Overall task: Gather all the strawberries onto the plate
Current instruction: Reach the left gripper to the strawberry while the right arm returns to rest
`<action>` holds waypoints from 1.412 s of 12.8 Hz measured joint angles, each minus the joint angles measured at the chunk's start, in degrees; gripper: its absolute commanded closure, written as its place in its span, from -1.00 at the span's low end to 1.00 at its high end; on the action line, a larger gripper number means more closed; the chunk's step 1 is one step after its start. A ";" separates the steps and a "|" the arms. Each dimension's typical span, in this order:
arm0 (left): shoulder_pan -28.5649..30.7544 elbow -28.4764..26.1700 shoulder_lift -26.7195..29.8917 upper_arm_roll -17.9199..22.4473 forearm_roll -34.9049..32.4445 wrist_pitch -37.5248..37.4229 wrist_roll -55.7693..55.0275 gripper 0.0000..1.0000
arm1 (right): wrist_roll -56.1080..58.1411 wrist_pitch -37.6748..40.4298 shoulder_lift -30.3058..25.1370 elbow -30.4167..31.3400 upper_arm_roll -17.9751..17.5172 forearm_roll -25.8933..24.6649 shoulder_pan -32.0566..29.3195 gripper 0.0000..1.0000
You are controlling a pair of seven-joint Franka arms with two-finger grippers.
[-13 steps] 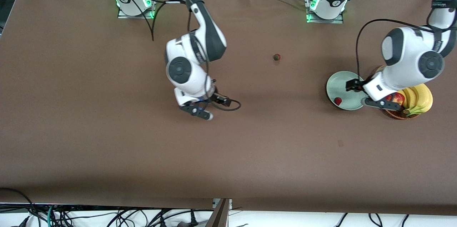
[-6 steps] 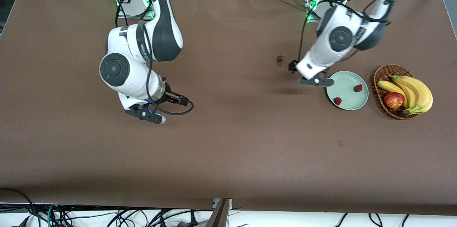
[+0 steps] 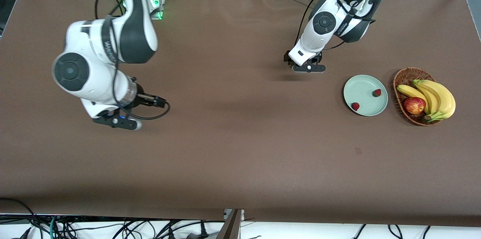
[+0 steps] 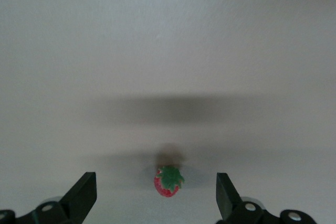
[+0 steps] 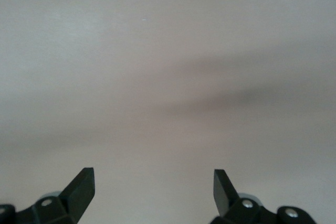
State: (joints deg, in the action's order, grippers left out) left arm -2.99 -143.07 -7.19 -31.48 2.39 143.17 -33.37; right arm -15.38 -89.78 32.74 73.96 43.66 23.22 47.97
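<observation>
- hovering my left gripper over the last loose strawberry, i held its fingers spread wide with nothing between them.
- in my left wrist view that berry lay on the bare brown table with its green cap showing, roughly centred in the gap and clear of both fingers; in the front view my own hand hid it.
- two other strawberries were already in the plate: one toward the basket side, the other near the rim closest to the front camera.
- the mint-green plate sat toward my left arm's end of the table, just beside the wicker basket with its bananas and red apple; none of that fruit was my concern.
- my right gripper was moving over empty table toward the right arm's end, jaws wide and holding nothing.
- as i judged it, the step in hand was the pickup of the third berry, two of three being done.
- the next move seemed to call for a straight descent that kept the berry centred, then a gentle close, since so small and round a thing could easily roll or squirt out sideways.
- after that, a lift and a short carry to the plate would be wanted.
</observation>
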 measured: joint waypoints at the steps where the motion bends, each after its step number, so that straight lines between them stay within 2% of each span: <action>1: 0.00 -1.75 -0.07 -0.52 0.00 1.67 -0.30 -1.00 | 0.00 0.17 -3.72 0.87 -6.31 -4.70 -4.80 -0.99; 4: -0.34 -4.25 -1.80 -1.75 0.00 4.88 -2.14 -1.00 | 0.03 0.71 -14.62 5.87 -24.91 -13.91 -20.50 -0.99; 7: -1.69 -4.29 -4.99 -1.85 0.00 7.52 -3.80 -1.00 | 0.26 1.09 -22.55 11.07 -38.57 -19.20 -32.49 -0.99; 8: -1.93 -4.29 -5.66 -1.85 0.00 7.90 -4.06 -1.00 | 0.37 1.09 -24.65 12.74 -40.95 -20.61 -34.32 -0.99; 9: -2.12 -4.29 -6.25 -1.85 0.00 8.57 -4.30 -1.00 | 0.60 1.09 -26.18 14.00 -41.85 -21.33 -34.84 -0.99; 10: -2.41 -4.29 -6.90 -1.86 0.00 9.19 -4.60 -0.78 | 0.74 1.08 -27.11 14.72 -42.13 -21.77 -34.89 -0.99; 13: -2.99 -4.27 -8.06 -1.86 0.00 9.94 -5.86 0.29 | 0.93 0.67 -27.51 15.09 -42.21 -23.44 -34.94 -0.99; 14: -3.02 -4.26 -8.06 -1.86 0.00 9.94 -6.12 0.48 | 0.93 0.36 -27.46 15.08 -42.29 -24.30 -34.94 -0.99; 15: -3.03 -4.21 -8.06 -1.86 0.00 9.94 -6.29 0.57 | 0.93 0.05 -27.44 15.07 -42.36 -24.62 -34.94 -0.99; 18: -3.03 -3.86 -8.05 -1.81 0.00 9.94 -6.59 0.64 | 0.94 -0.36 -27.39 14.37 -42.35 -24.78 -35.31 -0.99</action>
State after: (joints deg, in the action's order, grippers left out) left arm -6.01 -146.94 -15.24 -33.29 2.39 153.11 -39.95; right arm -14.44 -90.14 5.35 88.33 1.31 -1.56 12.66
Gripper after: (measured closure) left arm 0.767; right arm 0.000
